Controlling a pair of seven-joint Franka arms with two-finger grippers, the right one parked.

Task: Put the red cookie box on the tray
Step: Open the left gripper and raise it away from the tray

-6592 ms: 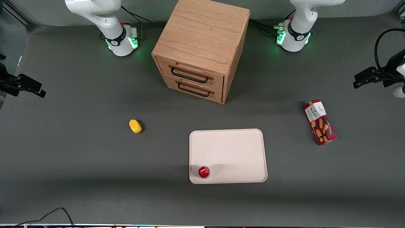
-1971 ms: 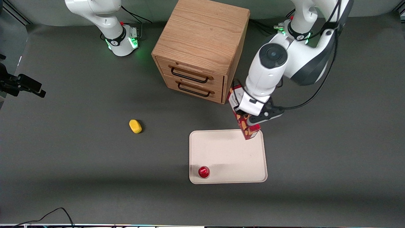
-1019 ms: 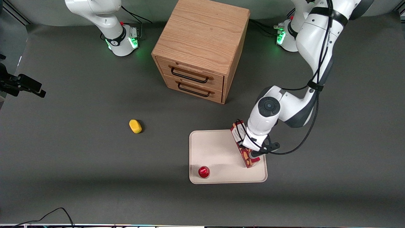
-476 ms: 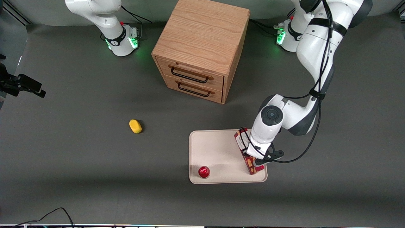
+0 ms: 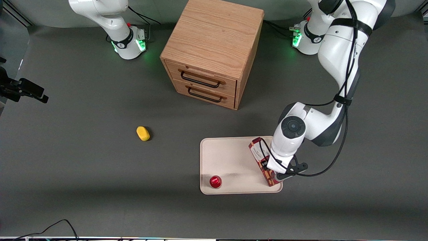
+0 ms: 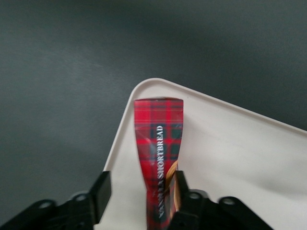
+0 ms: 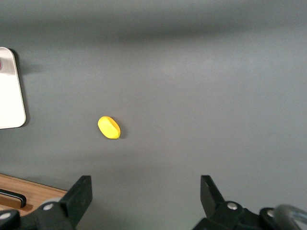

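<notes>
The red cookie box rests on its narrow side on the tray, along the rim toward the working arm's end. My left gripper hangs low over the half of the box that is nearer the front camera, and the arm's wrist covers part of it. In the left wrist view the plaid edge of the box runs between the fingers of the gripper. One finger touches the box and the other stands well clear of it, so the gripper is open. The cream tray lies under the box.
A small round red can stands on the tray's corner nearest the front camera, toward the parked arm's end. A wooden two-drawer cabinet stands farther from the camera than the tray. A yellow lump lies on the dark table toward the parked arm's end.
The box went from the table at the working arm's end to the tray, carried in the gripper. It came down onto the tray in the last second and slid slightly nearer the camera.
</notes>
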